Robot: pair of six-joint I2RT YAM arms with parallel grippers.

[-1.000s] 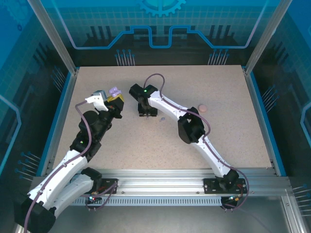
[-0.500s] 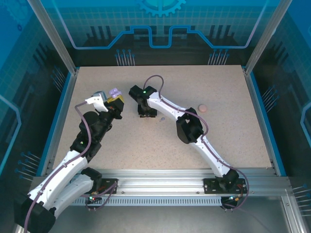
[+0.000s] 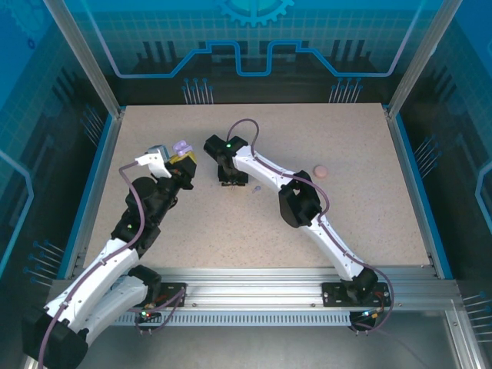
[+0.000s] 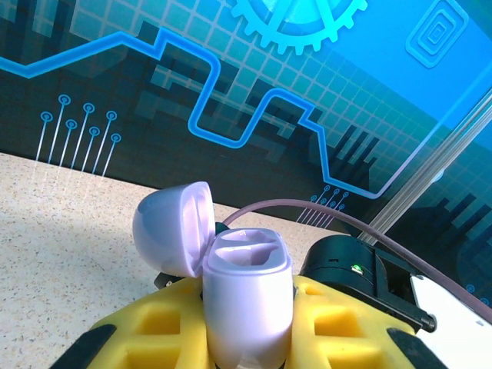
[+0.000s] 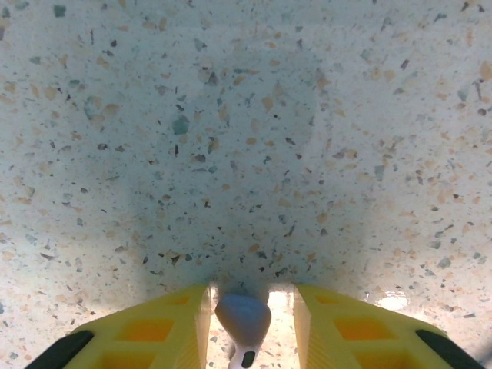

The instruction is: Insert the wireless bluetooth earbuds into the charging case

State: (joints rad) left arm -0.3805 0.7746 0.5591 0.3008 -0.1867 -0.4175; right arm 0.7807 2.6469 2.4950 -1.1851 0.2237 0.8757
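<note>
The right fingers (image 3: 233, 180) point down at the worktop (image 3: 346, 223) near its middle. In the right wrist view a lilac earbud (image 5: 242, 317) lies right between them. They are about half open, one on each side of the earbud. A thin strip of worktop shows beside it, so I think they do not pinch it yet. In that view the earbud lies long ways from 12 to 6 o'clock, round head at 12 and stem at 6, in line with the gap. The left fingers (image 3: 178, 159) are shut tight on the lilac case (image 4: 246, 296) and hold it up. Its lid (image 4: 173, 227) is tipped open toward 10 o'clock. Its two holes face up and look empty. In the top view the case is at about 10 o'clock from the right fingers, near but not touching. So the right arm is the one for the earbud. I think it would have to lift the earbud and carry it that way, stem down. Now the count. There is one lilac case and one earbud between the fingers. There is also one tiny lilac speck (image 3: 256, 187) on the worktop, just at 4 o'clock from the right fingers. I cannot tell if that speck is a second earbud. One small round pink thing (image 3: 320, 171) sits well apart at 3 o'clock, and it may be another case.
</note>
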